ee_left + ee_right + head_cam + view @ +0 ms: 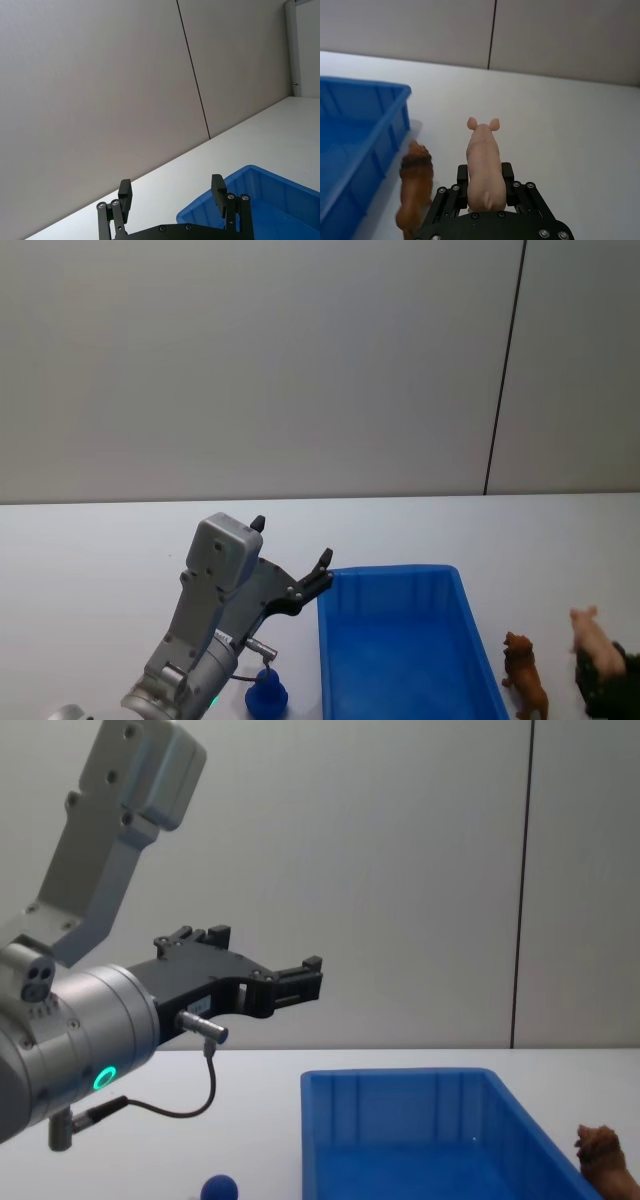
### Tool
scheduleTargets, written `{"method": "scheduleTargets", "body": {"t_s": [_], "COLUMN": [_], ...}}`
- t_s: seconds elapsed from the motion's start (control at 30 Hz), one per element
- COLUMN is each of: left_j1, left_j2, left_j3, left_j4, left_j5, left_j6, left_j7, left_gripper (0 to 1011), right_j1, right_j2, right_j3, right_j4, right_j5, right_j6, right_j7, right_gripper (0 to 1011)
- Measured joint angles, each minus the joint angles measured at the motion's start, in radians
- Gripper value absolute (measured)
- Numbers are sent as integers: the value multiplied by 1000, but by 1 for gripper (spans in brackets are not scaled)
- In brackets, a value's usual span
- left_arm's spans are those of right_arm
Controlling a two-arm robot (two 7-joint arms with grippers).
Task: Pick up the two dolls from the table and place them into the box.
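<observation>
The pink pig is clamped in the right gripper, right of the box and beside the brown toy. I'd lift it clear of the rim before letting go. The blue toy lies left of the box, near the left gripper, whose jaws are apart.

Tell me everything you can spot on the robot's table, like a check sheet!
Surface: white table, flat and plain.
Box and other toys: blue box, no toy seen inside; brown toy standing on the table right of the box; blue toy on the table left of the box, under the left arm.
Doll in hand: pink pig, held off to the right.
Grippers: left gripper open, up in the air left of the box; right gripper shut on the pig.
Cables: thin dark cable looping under the left wrist.
Surroundings: grey wall with a dark seam.
</observation>
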Motion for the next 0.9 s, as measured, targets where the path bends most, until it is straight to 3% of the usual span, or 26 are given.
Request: {"method": "scheduleTargets", "body": {"t_s": [0.47, 0.9], "left_j1": [0, 0], "left_j2": [0, 0], "left_j3": [0, 0], "left_j4": [0, 0], "left_j5": [0, 0], "left_j6": [0, 0], "left_j7": [0, 0], "left_gripper": [1002, 1002], "right_j1": [49, 121], "right_j2": [-26, -83], "right_j3": [-21, -71], "right_j4": [-68, -48], "right_j5": [-28, -63], "right_j6": [-26, -3], "right_j7": [125, 282], "right_gripper": [383, 383]}}
